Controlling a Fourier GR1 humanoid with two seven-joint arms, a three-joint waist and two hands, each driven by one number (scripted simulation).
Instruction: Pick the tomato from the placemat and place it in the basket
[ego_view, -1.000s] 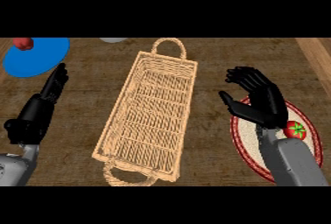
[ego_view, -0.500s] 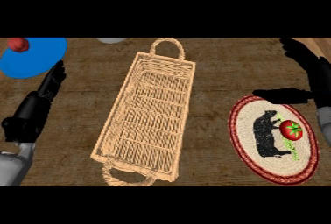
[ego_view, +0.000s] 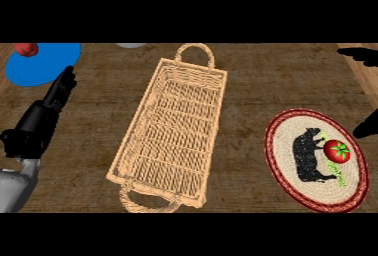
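Tomato (ego_view: 338, 151) rests on the placemat (ego_view: 289, 125), right of the basket (ego_view: 174, 130).

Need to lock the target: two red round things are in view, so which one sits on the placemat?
The tomato at the right, lying on the red-rimmed placemat beside its black cow. The other red thing is at the top left by the blue plate.

Red tomato (ego_view: 338, 151) on round placemat (ego_view: 288, 172)
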